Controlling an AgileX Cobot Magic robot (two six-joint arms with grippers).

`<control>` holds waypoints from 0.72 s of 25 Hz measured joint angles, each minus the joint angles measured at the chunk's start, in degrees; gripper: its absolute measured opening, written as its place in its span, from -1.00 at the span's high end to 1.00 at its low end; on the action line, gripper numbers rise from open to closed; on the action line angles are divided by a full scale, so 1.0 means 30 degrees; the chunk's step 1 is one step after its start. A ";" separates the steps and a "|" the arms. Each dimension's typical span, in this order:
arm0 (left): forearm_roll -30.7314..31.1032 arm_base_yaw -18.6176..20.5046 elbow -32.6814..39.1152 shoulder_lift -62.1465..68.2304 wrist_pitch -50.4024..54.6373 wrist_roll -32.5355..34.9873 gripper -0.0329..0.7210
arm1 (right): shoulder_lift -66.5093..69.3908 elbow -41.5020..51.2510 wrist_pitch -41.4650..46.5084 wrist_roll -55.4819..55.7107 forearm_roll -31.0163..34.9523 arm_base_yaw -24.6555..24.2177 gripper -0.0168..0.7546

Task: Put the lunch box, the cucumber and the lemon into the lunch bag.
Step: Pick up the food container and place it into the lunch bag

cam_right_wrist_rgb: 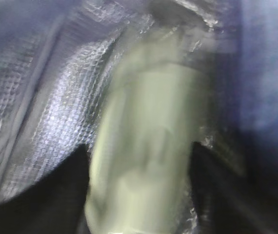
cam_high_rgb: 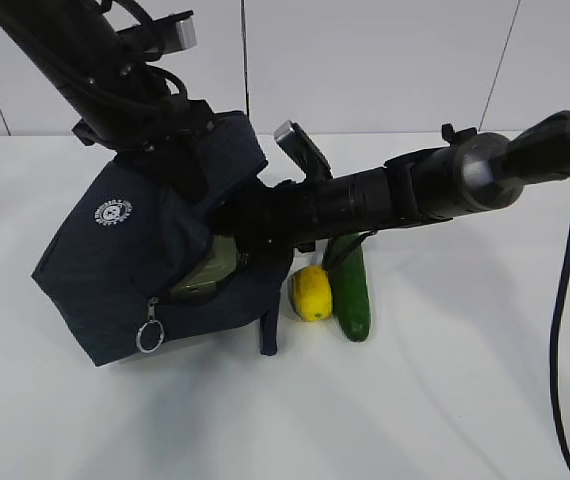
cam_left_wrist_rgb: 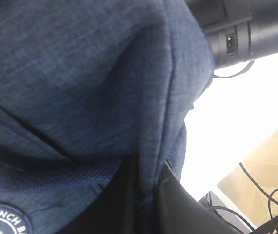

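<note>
1. Risk: lunch box (cam_high_rgb: 205, 272) is only partway into the lunch bag (cam_high_rgb: 115, 270), its pale green lid showing at the mouth; if the right fingers let go early it could slide back out onto the desk (cam_high_rgb: 445, 400), since the bag is tipped with its mouth facing sideways
2. Risk: bag hangs from the left gripper's pinch on its top fabric; a slip there would collapse the mouth onto the right arm
3. Risk: lemon (cam_high_rgb: 311, 292) and cucumber (cam_high_rgb: 350, 295) lie just right of the bag, touching each other, right under the right arm; pulling out low could knock them
4. Right gripper (cam_right_wrist_rgb: 139, 195): half spread, dark fingers (cam_right_wrist_rgb: 70, 190) either side of the lunch box, grasping it inside the foil lining (cam_right_wrist_rgb: 56, 112)
5. Left gripper: pinched tight above the bag; fingertips hidden, it looks clenched on the bag fabric
6. Lemon and cucumber not yet bagged
</note>
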 joint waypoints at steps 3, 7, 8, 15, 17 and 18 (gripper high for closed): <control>0.0000 0.0000 0.0000 0.0000 -0.0047 0.0000 0.86 | 0.0000 0.0000 -0.0012 0.0000 -0.0124 0.0000 -0.01; 0.0000 0.0000 0.0000 0.0000 -0.0047 0.0000 0.86 | 0.0000 -0.0069 0.0326 0.0000 -0.0162 0.0000 -0.27; 0.0000 0.0000 0.0000 0.0000 -0.0047 0.0000 0.86 | 0.0000 -0.0158 0.0466 0.0000 -0.0278 0.0000 -0.31; 0.0000 0.0000 0.0000 0.0000 -0.0047 0.0000 0.86 | 0.0000 -0.0187 0.3012 0.0850 -0.1806 -0.1269 -0.40; 0.0000 0.0000 0.0000 0.0000 -0.0047 0.0000 0.86 | 0.0000 -0.0187 0.3947 0.1113 -0.1934 -0.2219 -0.40; 0.0000 0.0000 0.0000 0.0000 -0.0047 0.0000 0.86 | 0.0000 -0.0187 0.4408 0.1155 -0.1969 -0.2616 -0.40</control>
